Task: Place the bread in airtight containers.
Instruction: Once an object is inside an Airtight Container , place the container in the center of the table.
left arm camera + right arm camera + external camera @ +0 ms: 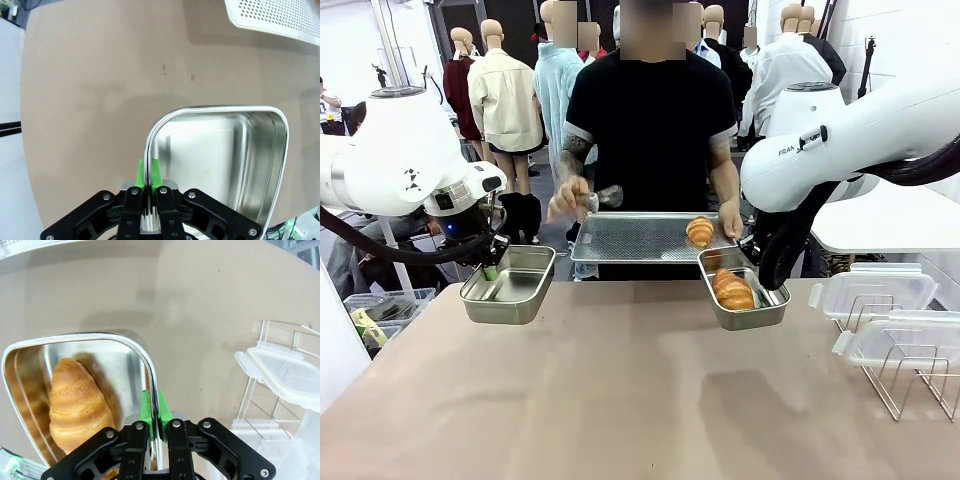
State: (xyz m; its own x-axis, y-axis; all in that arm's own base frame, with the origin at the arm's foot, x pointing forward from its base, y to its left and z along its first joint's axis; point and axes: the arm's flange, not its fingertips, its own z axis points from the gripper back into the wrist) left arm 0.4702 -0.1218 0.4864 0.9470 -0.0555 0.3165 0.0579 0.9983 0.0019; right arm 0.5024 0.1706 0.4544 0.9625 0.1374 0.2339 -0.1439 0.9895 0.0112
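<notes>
Lower end of the bread point(75, 400) behind the right hand point(155, 409)

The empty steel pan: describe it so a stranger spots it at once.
At the brown table's far edge, robot's left, a small steel pan has its rim pinched by the left tool. Unlike the other pan, which holds bread, it is empty.

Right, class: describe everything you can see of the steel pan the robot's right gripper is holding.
The right-hand pan is a small rectangular, shiny steel container with rounded corners and a rolled rim, lidless. A golden-brown roll lies inside. The right gripper is shut on its rim, holding it roughly level, seemingly above the table.
</notes>
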